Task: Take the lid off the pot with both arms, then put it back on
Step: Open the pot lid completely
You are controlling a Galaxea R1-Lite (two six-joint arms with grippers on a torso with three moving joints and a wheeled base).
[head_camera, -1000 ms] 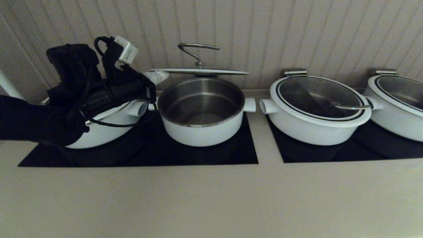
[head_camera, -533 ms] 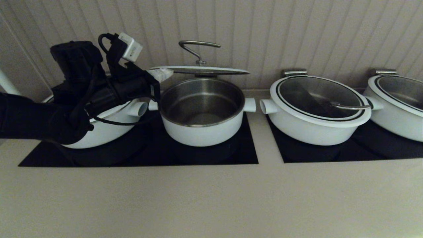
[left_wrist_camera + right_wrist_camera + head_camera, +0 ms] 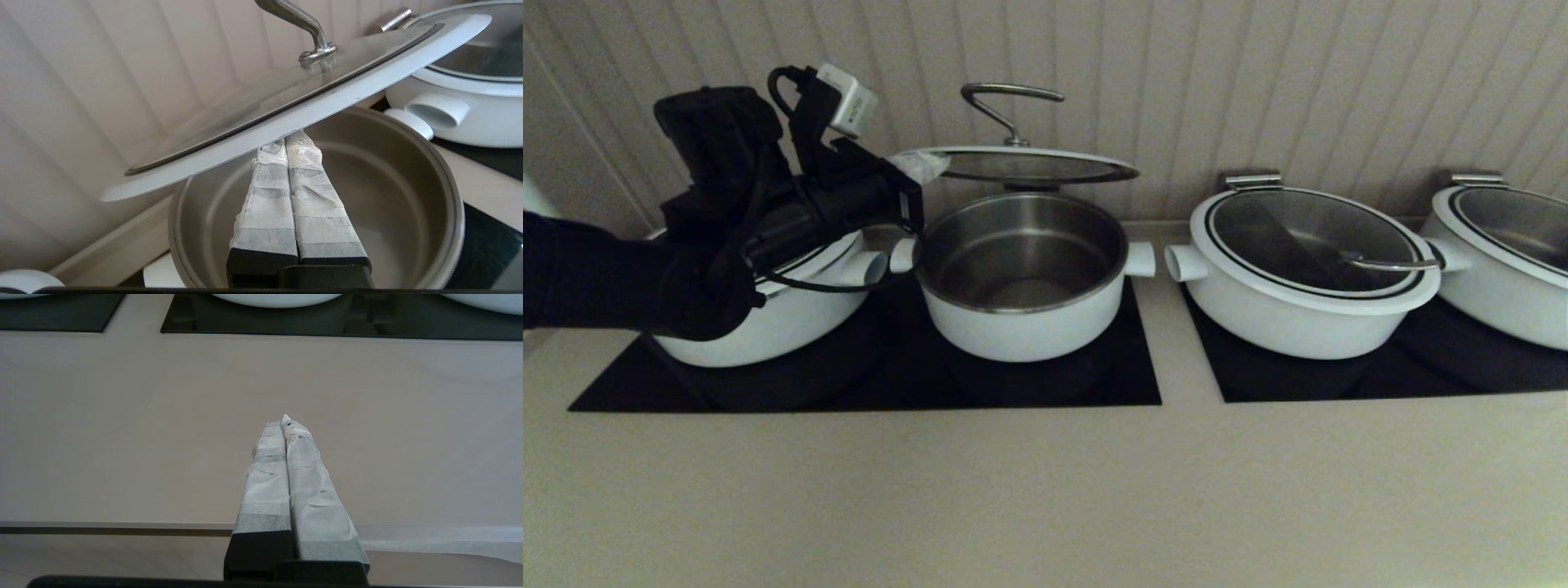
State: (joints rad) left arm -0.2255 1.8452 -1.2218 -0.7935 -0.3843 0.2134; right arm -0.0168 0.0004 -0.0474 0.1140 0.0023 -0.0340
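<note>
I see left hand (image 3: pixel 291 141), fingers pressed together, tips under lid (image 3: pixel 1023 166) rim, propping it tilted above pot (image 3: pixel 1023 278). Clear gap between rims. Pot interior bare steel. Right hand (image 3: pixel 284 422) closed, over bench (image 3: pixel 122 424).

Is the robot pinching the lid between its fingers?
No, in the left wrist view the left gripper has its fingers pressed together under the white rim of the lid, propping it up over the pot.
</note>
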